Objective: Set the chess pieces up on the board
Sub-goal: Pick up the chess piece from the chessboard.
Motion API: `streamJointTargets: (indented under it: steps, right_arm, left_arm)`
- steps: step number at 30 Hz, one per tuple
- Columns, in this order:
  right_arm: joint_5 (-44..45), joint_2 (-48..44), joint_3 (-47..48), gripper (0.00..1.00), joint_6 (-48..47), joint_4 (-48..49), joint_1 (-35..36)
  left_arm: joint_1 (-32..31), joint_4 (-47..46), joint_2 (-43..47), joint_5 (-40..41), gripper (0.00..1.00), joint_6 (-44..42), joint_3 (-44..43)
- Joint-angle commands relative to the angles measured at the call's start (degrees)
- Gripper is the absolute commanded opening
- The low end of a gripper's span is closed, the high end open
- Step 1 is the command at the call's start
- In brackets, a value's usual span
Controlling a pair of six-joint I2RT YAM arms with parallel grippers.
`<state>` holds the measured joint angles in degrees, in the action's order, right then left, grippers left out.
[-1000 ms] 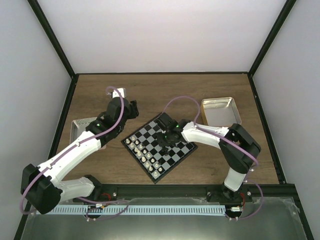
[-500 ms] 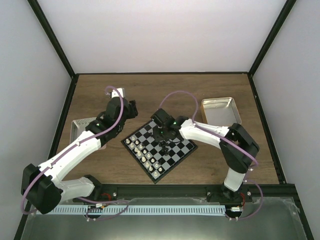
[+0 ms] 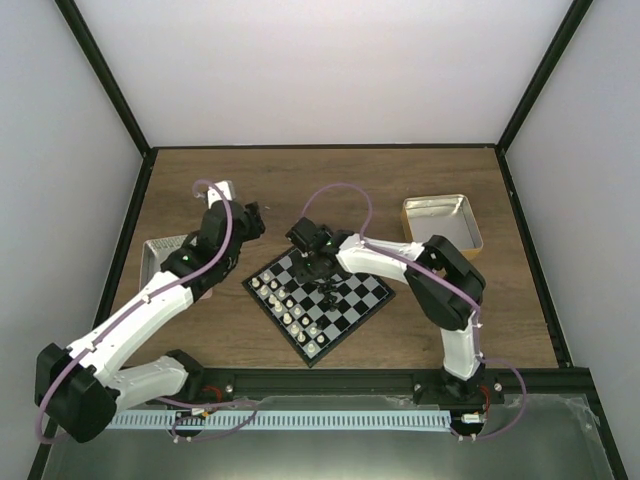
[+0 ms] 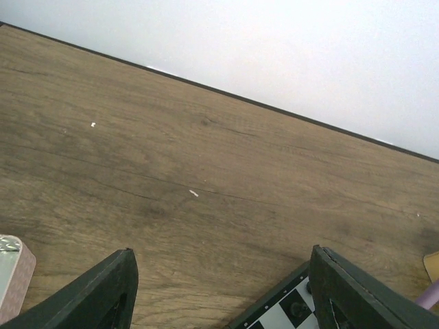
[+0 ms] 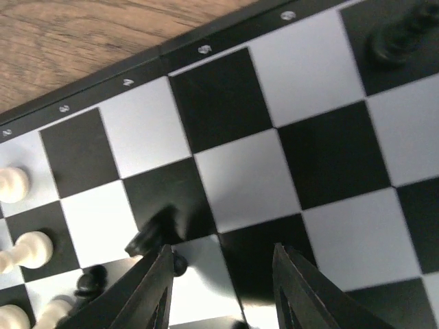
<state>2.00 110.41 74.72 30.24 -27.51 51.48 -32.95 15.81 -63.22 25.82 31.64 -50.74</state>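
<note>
The board (image 3: 335,300) lies turned like a diamond on the bench (image 3: 400,180), about midway between the left and right edges. One corner reaches almost to the near edge. Of the chess pieces (image 3: 285,305), the cream ones line the board's near-left side in two rows. A few black ones (image 3: 330,290) sit scattered about the middle squares.

The right jaws hang low over the board's far corner, apart, with nothing between them. In the wrist view the fingers (image 5: 154,288) straddle bare squares. A black piece (image 5: 147,236) sits just beside one finger; whether they touch I cannot tell. Cream pawns (image 5: 31,248) stand further out on that same side.

The left jaws are apart too, holding nothing, over bare wood just off the board's far-left side, where only a corner of the board shows.

A metal tray (image 3: 445,222) sits toward the far right corner, well apart from the board. A second tray (image 3: 158,258) lies by the left edge, partly under the left arm (image 3: 150,300). Bare wood runs along the whole far edge and between the board and the right edge.
</note>
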Motion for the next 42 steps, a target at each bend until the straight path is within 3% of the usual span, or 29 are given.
streamJointTargets:
  steps: [1,11,15,20,32,42]
  right_arm:
    - [-0.85,1.97,4.46,0.41,-3.07,-1.02,1.61]
    - [-0.17,5.03,8.03,0.40,-5.03,-2.99,2.60]
    - [-0.19,5.08,8.64,0.32,-5.71,-3.34,2.86]
    - [1.31,4.05,9.10,0.30,-4.88,-3.67,3.10]
    - [2.89,5.81,11.74,0.40,-6.27,-4.00,3.23]
    - [8.07,9.87,15.30,0.38,-5.39,-6.41,3.16]
  left_arm:
    - [0.69,-1.56,1.39,1.16,0.71,2.35,1.21]
    - [1.44,-1.67,2.14,0.96,0.71,2.73,1.89]
    - [1.74,-1.74,2.32,0.67,0.71,2.81,2.14]
    - [2.08,-1.66,2.38,0.29,0.71,2.90,2.29]
    - [2.74,-1.83,3.19,0.08,0.71,3.23,2.68]
    - [3.15,-1.66,3.28,-0.49,0.71,3.51,2.89]
